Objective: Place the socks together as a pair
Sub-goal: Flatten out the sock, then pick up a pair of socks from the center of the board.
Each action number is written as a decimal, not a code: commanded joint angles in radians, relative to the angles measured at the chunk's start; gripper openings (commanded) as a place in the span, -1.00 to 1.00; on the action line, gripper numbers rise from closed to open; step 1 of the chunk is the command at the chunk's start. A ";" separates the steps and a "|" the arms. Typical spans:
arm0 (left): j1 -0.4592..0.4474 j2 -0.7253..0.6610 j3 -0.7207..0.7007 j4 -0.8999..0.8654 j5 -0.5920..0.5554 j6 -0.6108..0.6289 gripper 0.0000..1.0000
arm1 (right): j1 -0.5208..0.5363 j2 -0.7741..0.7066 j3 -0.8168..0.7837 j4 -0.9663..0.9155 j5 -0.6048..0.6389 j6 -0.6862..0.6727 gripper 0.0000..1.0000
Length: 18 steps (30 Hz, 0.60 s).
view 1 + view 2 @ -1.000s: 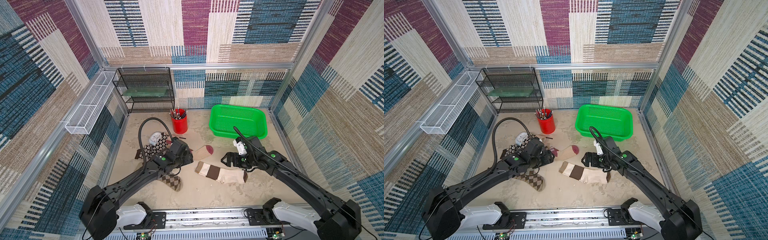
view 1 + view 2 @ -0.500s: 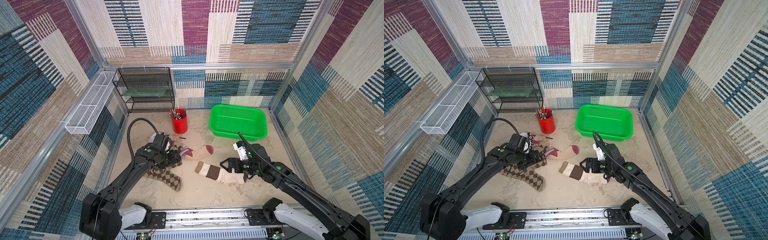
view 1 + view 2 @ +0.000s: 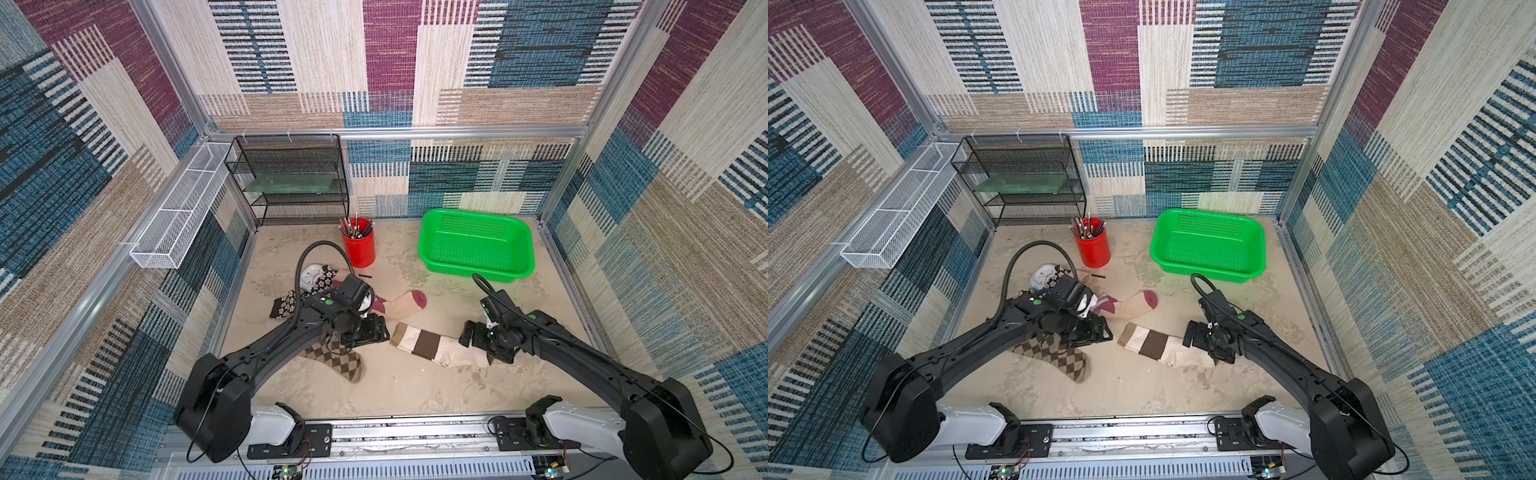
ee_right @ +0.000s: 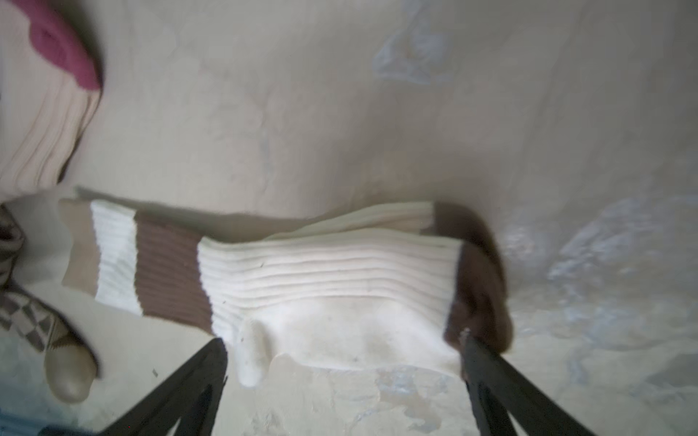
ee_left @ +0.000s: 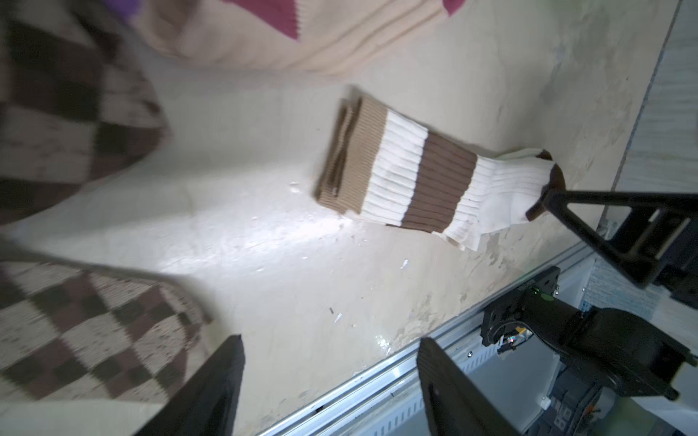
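Cream-brown socks are seen laid one on the other, flat on the worktop, in the lower centre of both top views. Cuffs are turned to frame left, toes to frame right. Two brown toes are seen stacked where the cream-brown socks fill the right wrist view.

Right pincer is held low over the toe end, jaws wide apart, nothing clamped. In the wrist view of the right pincer the heel part lies between the fingers, and one fingertip is set against the brown toe.

Left pincer is found just left of the cuffs. Seen from its wrist, the left pincer has jaws apart and empty, over bare worktop.

The argyle sock is partly covered by the left arm. The maroon-toed sock lies above the cream-brown socks, apart from them. The flowered sock is partly hidden behind the left arm.

The green basket is noted at upper right and the red cup at upper centre.
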 commanded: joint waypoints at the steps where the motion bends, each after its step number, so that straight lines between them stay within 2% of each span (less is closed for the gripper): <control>1: -0.029 0.083 0.039 0.079 0.018 -0.031 0.43 | -0.015 -0.002 0.009 -0.042 0.052 0.036 1.00; 10: -0.054 0.331 0.168 0.080 -0.024 0.013 0.34 | -0.048 0.017 -0.049 0.026 0.046 0.043 0.92; 15: -0.057 0.398 0.185 0.064 -0.063 0.020 0.23 | -0.065 0.051 -0.078 0.076 0.049 0.043 0.81; 18: -0.067 0.431 0.192 0.060 -0.066 0.025 0.15 | -0.069 0.086 -0.081 0.095 0.040 0.040 0.65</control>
